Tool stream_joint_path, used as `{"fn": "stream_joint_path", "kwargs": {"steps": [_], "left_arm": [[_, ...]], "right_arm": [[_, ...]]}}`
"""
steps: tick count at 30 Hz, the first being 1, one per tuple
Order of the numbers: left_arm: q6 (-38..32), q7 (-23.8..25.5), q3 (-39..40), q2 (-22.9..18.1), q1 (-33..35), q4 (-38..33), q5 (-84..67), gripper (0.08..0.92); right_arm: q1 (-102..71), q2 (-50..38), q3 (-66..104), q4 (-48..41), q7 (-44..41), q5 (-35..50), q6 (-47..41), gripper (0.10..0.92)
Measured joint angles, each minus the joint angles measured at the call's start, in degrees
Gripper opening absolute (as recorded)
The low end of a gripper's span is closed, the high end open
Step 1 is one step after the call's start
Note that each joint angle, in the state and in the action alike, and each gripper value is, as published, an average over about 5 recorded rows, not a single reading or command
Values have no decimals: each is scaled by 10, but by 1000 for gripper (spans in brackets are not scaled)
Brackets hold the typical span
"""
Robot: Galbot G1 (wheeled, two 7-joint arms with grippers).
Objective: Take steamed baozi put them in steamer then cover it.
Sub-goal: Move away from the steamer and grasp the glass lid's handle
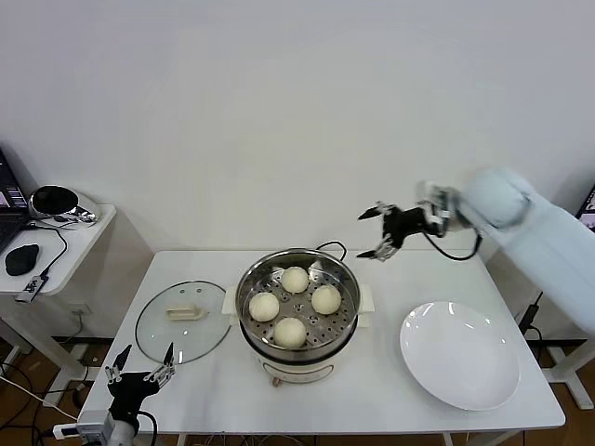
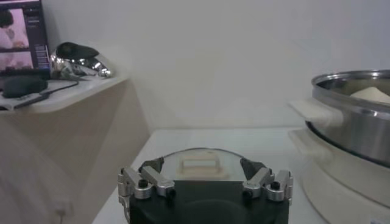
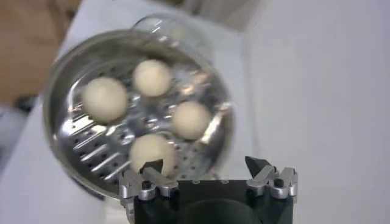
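Observation:
Several creamy-white baozi point(image 1: 296, 304) lie on the perforated tray inside the steel steamer point(image 1: 348, 322) at the table's middle; they also show in the right wrist view point(image 3: 105, 99). The glass cover point(image 1: 160, 333) with its cream handle lies flat on the table left of the steamer, and shows in the left wrist view point(image 2: 198, 165). My right gripper point(image 1: 378, 234) is open and empty, raised above the table behind and to the right of the steamer. My left gripper point(image 1: 141, 363) is open and empty, raised at the table's front left edge, just in front of the cover.
A flat white plate point(image 1: 460, 356) lies at the right of the table. A side table point(image 1: 82, 232) on the left holds a mouse, a cable and a shiny helmet-like object. The steamer's black cord runs behind it.

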Motion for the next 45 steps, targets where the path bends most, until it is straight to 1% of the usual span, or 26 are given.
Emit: {"fn": "stream_joint_path", "kwargs": {"steps": [6,11,17,23,28,32,34,36,42,45], "left_arm": [[12,1,3,-1,-14,-2,-1,823],[19,0,7,-2,-25,-2,6,823],[20,-1,8,-2,-38,6,15,823],[17,1,8,5,-53,20,30,823],[8,-1,7,13,-66,31,60,823],[-6,-9,11,21,-72,36,108,823],[-19,-20,17,25,-74,40,149,823],[-37,-40,26,30,-77,48,202,823],[-89,-131,63,57,-92,98,415,823],[-111,-160,76,74,-101,133,516,823]], "right_arm": [[-173,-14,173,36,91,42,48,823],[-316,10,296,63,176,73,92,823],[-470,64,409,95,281,116,139,823],[-593,137,480,122,372,156,176,823],[-668,200,509,131,418,171,199,823],[-708,234,523,137,440,174,212,823],[-721,246,528,141,450,174,215,823],[-732,255,531,145,460,172,218,823],[-759,274,537,157,481,163,222,823],[-771,279,542,165,487,159,224,823]]}}
